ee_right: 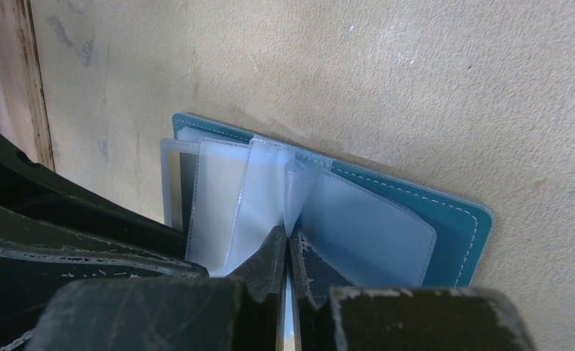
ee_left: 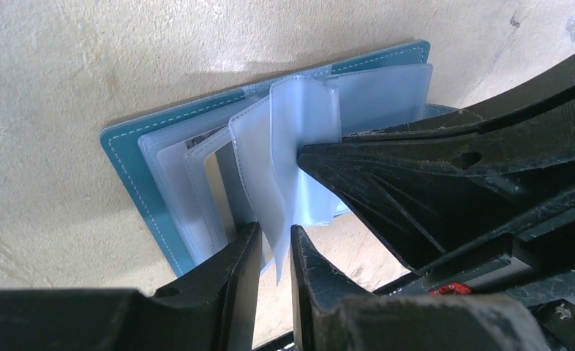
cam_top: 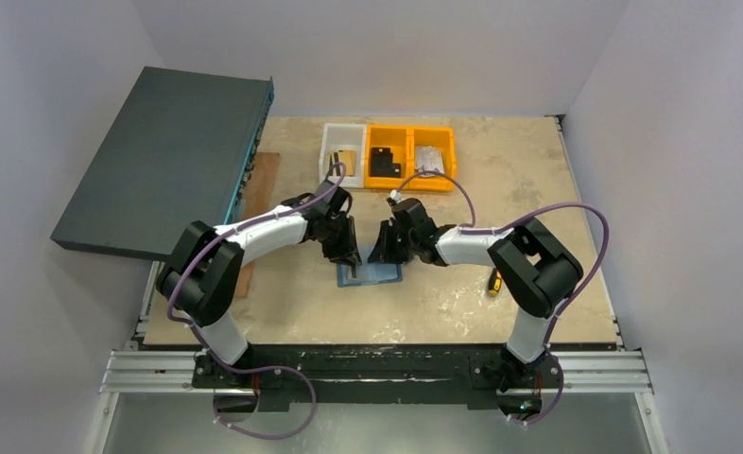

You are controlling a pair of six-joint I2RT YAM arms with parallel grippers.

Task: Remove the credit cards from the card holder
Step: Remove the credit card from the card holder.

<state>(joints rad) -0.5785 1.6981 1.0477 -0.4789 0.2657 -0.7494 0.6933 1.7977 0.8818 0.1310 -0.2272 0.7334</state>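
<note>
Two arms reach in from the near edge and meet mid-table. One yellow-handled screwdriver (cam_top: 492, 281) lies beside the right arm, unused. One card holder (cam_top: 375, 274) lies open and flat at centre, cover down, its long axis running left-right with the spine between the claws. Its clear sleeves (ee_left: 306, 110) are fanned upward, about five, though overlap makes the count unsure. The left gripper (ee_left: 273, 231) sits at the near-left of the fan with one leaf passing between its fingers. A narrow gap shows, and I cannot tell whether the pads bite. The right gripper (ee_right: 285, 238) is closed tight on a middle leaf, holding it up from the other side. Credit cards: at least two cards are made out, inside left-half sleeves lying just beyond the left fingertips. The left arm is clearly nearer to them. No gold card is seen in the holder. The next move probably needs the sleeve mouth, and its side is not readable. Farther back sit one white bin (cam_top: 328, 142) and one orange bin (cam_top: 410, 132) with two compartments, contents too small to name. One dark flat box (cam_top: 169, 156) sits at far left.
</note>
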